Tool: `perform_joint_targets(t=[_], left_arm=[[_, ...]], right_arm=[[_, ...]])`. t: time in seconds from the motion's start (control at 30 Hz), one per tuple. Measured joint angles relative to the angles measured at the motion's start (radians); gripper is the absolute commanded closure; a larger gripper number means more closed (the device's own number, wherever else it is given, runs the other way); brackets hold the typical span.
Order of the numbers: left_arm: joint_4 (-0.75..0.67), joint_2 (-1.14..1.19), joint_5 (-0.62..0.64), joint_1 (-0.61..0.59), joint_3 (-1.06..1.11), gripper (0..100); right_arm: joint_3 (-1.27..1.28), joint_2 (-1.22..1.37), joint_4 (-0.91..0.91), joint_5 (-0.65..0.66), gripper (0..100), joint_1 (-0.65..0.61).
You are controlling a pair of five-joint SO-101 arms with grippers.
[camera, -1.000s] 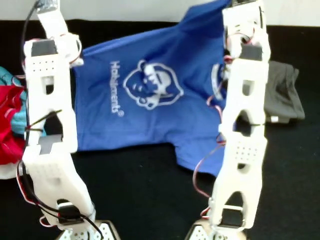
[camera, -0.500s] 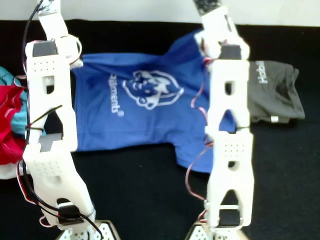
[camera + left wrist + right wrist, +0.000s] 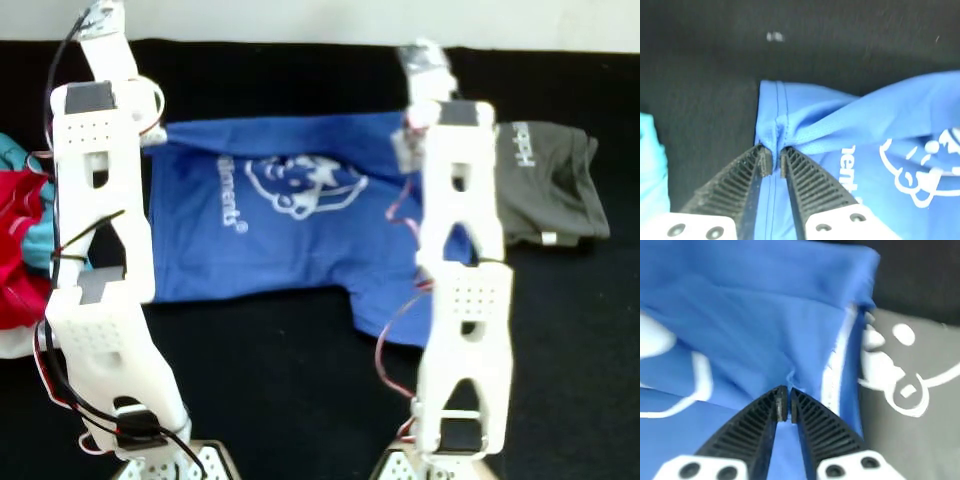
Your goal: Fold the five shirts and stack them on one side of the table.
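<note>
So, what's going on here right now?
Both arms are on the blue T-shirt with a white print, which lies spread on the black table. The left tool is shut on a pinch of its stitched edge, on the side nearest the pile of red and teal garments. The right tool is shut on a fold of blue fabric at the opposite side, next to the dark grey shirt, which looks folded already.

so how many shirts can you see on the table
4: blue shirt spread mid-table, grey shirt folded at right, red shirt and teal shirt bunched at left edge; a fifth may be hidden there.
</note>
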Motion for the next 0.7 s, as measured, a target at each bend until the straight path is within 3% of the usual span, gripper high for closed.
perform_joint_targets(t=[0.17,0.53,0.7], left_arm=[[0.114,0.000,-0.006,0.000,0.000,99],[0.368,0.000,-0.219,0.011,0.000,99],[0.463,0.000,-0.276,0.011,0.000,99]], right_arm=[[-0.061,0.000,0.012,0.000,99.2,0.081],[-0.466,0.000,0.358,0.000,99.2,0.112],[-0.494,-0.002,0.385,0.000,99.3,0.129]])
